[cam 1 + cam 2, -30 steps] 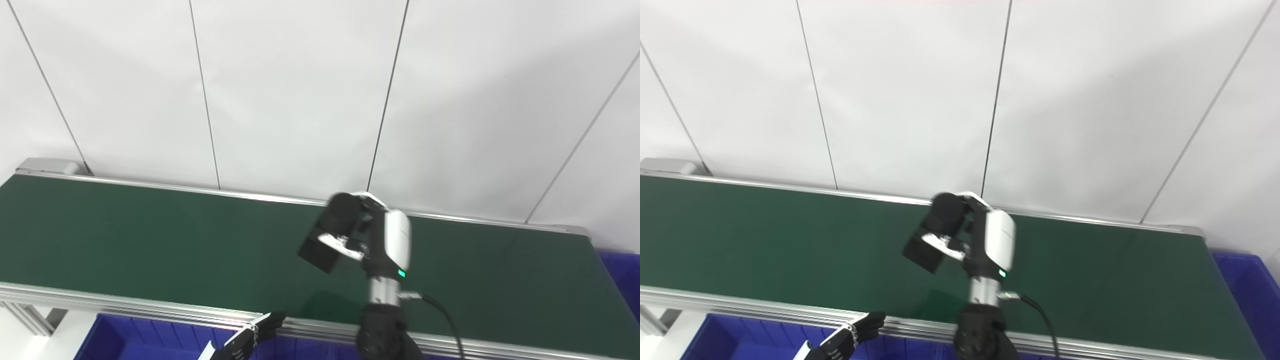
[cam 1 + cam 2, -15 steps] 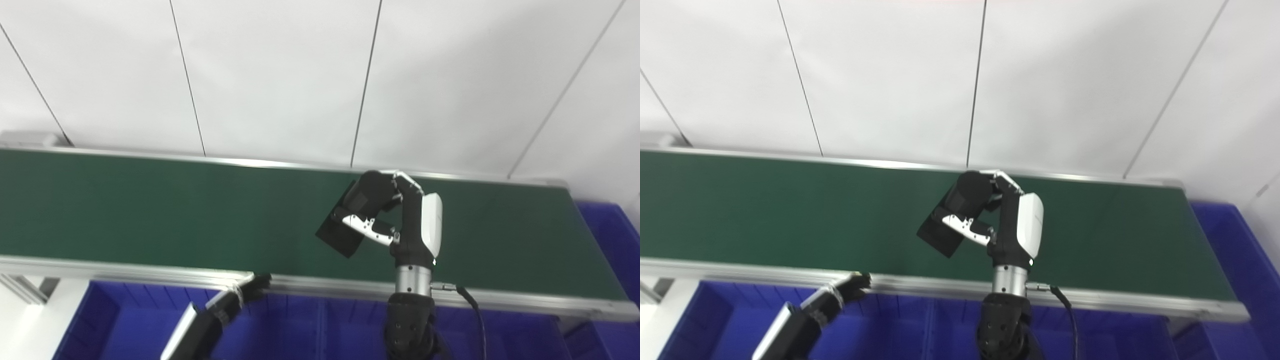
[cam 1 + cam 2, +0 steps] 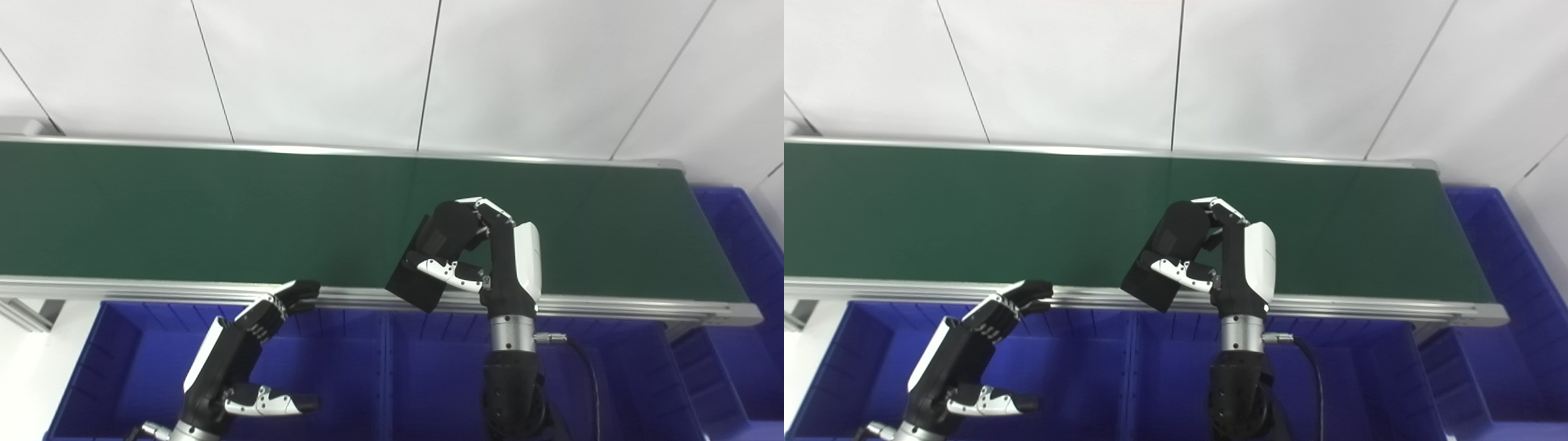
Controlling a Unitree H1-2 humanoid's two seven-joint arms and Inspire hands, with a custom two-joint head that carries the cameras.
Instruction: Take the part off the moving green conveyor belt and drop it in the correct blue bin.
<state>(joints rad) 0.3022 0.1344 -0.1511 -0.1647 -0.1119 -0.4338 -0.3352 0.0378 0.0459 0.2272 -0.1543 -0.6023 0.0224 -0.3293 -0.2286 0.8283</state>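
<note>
Since before, we have drawn our right hand (image 3: 474,257), clasping the black part (image 3: 429,269), back from mid-belt to the near rail at centre frame, so it can drop into a blue bin (image 3: 429,367). Our left hand (image 3: 245,349) waits lower left, fingers spread and holding nothing.

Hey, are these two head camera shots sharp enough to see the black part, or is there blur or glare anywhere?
Left eye view: sharp; black part reads as a featureless dark block in the right hand. Right eye view: equally sharp, soft sheen on the green belt, no harsh glare.

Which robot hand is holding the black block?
The right hand, up by the belt's front edge, grips the black block. The left hand is open and holds nothing.
</note>
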